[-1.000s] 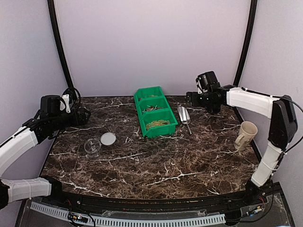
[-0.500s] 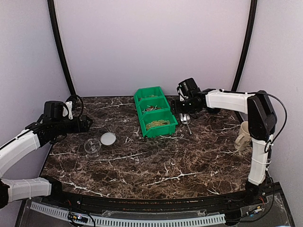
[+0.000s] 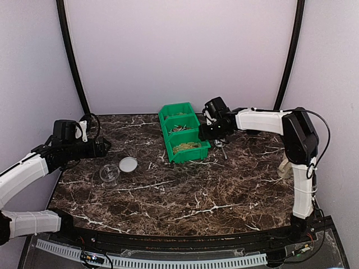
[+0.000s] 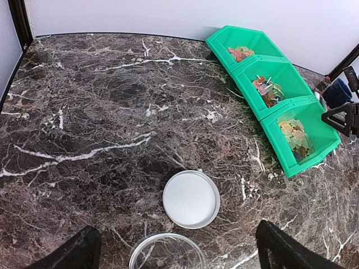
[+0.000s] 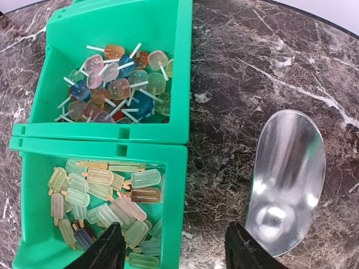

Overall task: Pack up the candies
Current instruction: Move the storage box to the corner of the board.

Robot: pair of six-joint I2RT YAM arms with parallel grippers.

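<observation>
The candies lie in a green three-compartment bin [image 5: 185, 67]: round lollipop pieces [image 5: 115, 84] in one compartment, popsicle-shaped ones [image 5: 101, 196] in the nearest. My right gripper [image 5: 176, 255] is open above the bin's right wall, one finger over the popsicle candies, the other beside a metal scoop [image 5: 286, 185]. It holds nothing. In the top view this gripper [image 3: 208, 131] hovers at the bin's [image 3: 164, 120] right side. My left gripper [image 4: 176, 255] is wide open above a clear round jar [image 4: 168, 255]. A flat whitish lid [image 4: 191, 199] lies just beyond the jar.
In the top view the jar [image 3: 109, 174] and lid [image 3: 128, 164] sit left of centre, near the left gripper [image 3: 104, 148]. A beige mug [image 3: 284, 165] stands at the right edge, partly behind the right arm. Dark marble tabletop [image 3: 190, 196] spreads in front.
The right arm has swung left from the back right corner to the bin's right side, over the scoop, and its jaws have narrowed. The left arm has barely shifted.
</observation>
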